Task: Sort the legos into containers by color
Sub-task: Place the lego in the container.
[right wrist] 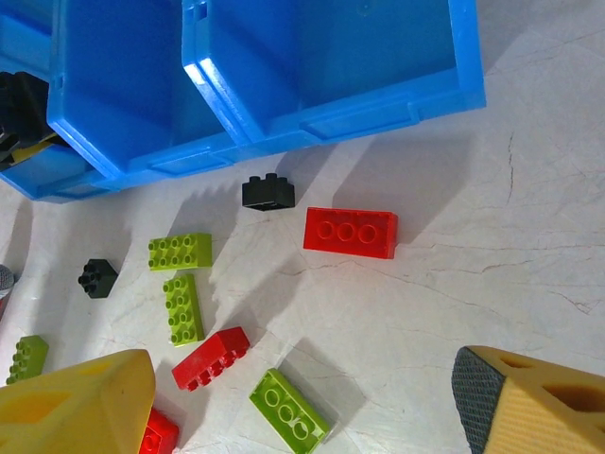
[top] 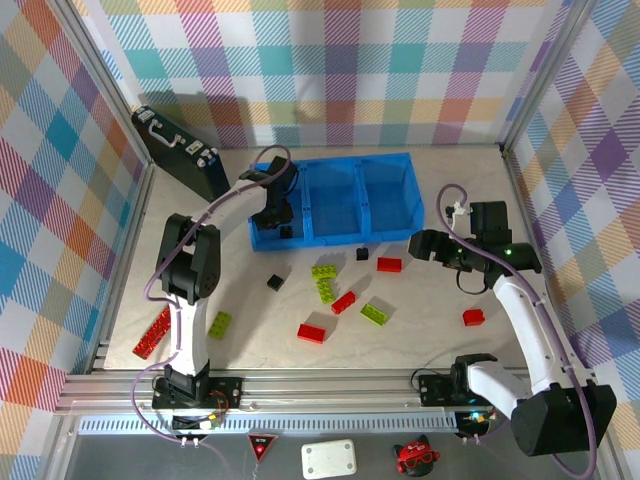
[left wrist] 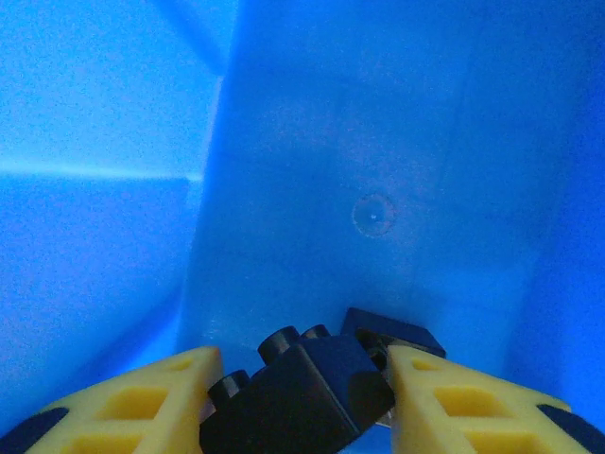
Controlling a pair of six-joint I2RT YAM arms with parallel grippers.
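One blue three-compartment bin (top: 388,200) is seen at the back of the table (top: 430,330). The left gripper (left wrist: 302,364) is lowered into the leftmost compartment, its jaws opening around one black brick (left wrist: 293,402). A second black brick (left wrist: 395,333) lies on the compartment floor just beside it. The right gripper (right wrist: 302,374) is held above the table, its jaws spread wide with nothing between them. In front of the bin, ten legos (top: 389,265) are counted on the table: four red, four lime green and two black. One long red can (top: 152,332) lies apart at the left edge. One black briefcase (top: 180,152) is seen by the far left wall.
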